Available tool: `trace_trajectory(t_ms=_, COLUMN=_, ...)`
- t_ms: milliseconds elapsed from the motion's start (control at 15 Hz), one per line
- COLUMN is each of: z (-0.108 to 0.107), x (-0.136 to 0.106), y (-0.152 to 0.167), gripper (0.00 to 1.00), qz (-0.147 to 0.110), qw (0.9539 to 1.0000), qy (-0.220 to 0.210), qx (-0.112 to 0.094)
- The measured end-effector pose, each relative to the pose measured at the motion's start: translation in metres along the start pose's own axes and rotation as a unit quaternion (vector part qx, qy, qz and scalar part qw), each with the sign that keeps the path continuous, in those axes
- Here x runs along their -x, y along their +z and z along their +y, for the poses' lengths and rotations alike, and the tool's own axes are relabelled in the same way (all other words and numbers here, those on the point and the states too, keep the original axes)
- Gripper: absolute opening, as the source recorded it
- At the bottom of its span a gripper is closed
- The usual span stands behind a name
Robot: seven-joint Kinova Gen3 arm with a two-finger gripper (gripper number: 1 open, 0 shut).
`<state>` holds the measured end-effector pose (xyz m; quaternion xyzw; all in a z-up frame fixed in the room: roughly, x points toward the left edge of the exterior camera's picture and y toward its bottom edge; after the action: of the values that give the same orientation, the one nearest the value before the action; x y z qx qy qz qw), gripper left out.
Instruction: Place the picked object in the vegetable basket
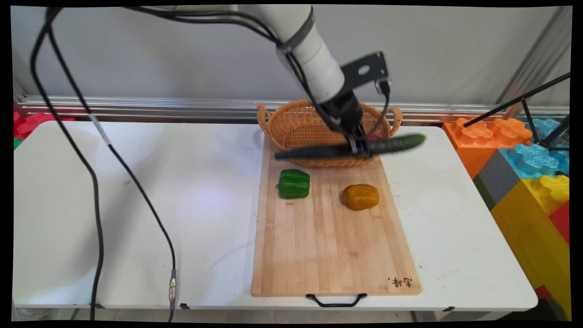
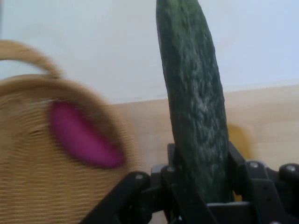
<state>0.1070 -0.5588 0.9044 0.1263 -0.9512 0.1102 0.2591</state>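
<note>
Holding a cucumber point(image 1: 350, 148) in front of the wicker basket point(image 1: 296, 125).
The claw point(image 1: 360, 146) grips its middle; it could tip and slip out.

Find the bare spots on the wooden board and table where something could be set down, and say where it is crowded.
Free: the board's near half, from the green pepper and brown lump down to its handle; the table left of the board, apart from hanging cables. Crowded: the far end, where the gripper holds a cucumber in front of the basket.
</note>
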Motion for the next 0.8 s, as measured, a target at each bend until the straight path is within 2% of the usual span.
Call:
trace_trajectory(t_ms=133, z=-0.032, x=0.001, y=0.002, gripper=0.00, qz=-0.003, qw=0.9991, qy=0.006, qx=-0.042)
trace_trajectory(t_ms=333, z=-0.069, x=0.007, y=0.012, gripper=0.00, qz=-0.004, qw=0.9963, qy=0.011, qx=-0.085)
trace_trajectory(t_ms=533, z=-0.098, x=0.015, y=0.028, gripper=0.00, qz=-0.002, qw=0.9936, qy=0.020, qx=-0.111)
trace_trajectory(t_ms=800, z=-0.125, x=0.026, y=0.044, gripper=0.00, qz=0.004, qw=0.9905, qy=0.027, qx=-0.135)
